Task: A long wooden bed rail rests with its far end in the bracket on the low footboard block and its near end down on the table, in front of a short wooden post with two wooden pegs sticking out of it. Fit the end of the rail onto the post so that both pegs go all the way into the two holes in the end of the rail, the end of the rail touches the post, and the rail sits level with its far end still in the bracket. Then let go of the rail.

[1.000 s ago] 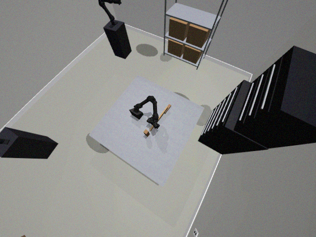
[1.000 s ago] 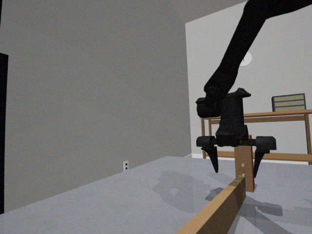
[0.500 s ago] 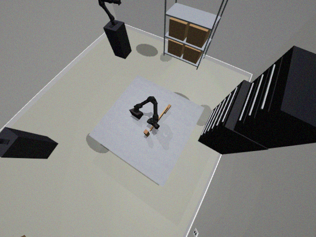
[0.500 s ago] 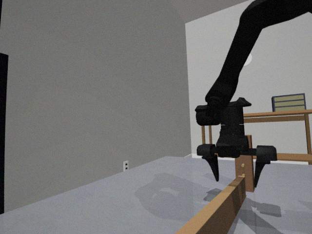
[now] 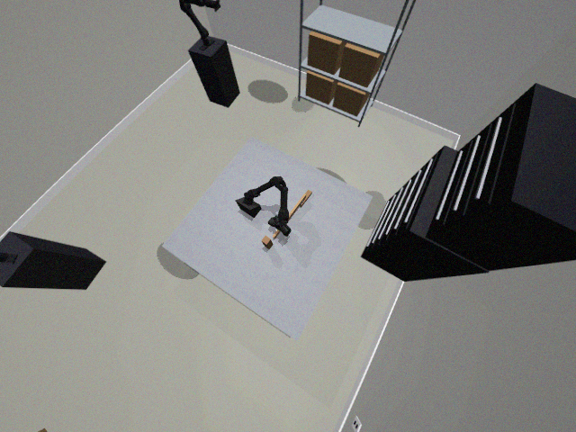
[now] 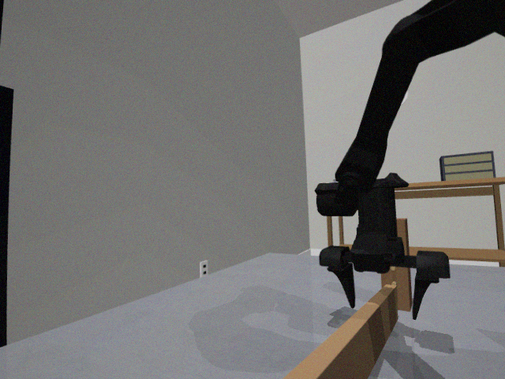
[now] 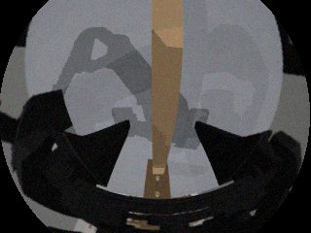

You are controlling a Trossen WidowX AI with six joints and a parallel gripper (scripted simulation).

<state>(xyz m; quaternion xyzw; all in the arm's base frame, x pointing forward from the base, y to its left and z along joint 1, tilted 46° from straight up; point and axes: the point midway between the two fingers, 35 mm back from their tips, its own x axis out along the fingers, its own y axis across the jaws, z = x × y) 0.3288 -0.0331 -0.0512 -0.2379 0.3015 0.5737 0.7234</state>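
Observation:
The long wooden rail [image 5: 294, 211] [image 6: 346, 343] [image 7: 166, 87] runs toward the upright wooden post [image 5: 266, 241] [image 6: 403, 285] [image 7: 151, 184]. Its near end is low, in front of the post. In the wrist view the upper peg [image 7: 157, 178] and the other peg [image 7: 156, 194] are bare on the post's face, beyond the rail's end. My gripper [image 6: 383, 312] [image 7: 162, 124] is open and empty. Its fingers stand one on each side of the rail near the post end, with their tips above the table. The footboard block and bracket at the far end are too small to make out.
The grey table top [image 5: 209, 232] carries the arm's base [image 5: 248, 207] to the side of the rail. The arm arches over from there. A wooden workbench [image 6: 452, 253] stands behind, and a shelf rack with boxes [image 5: 324, 53] stands away from the table.

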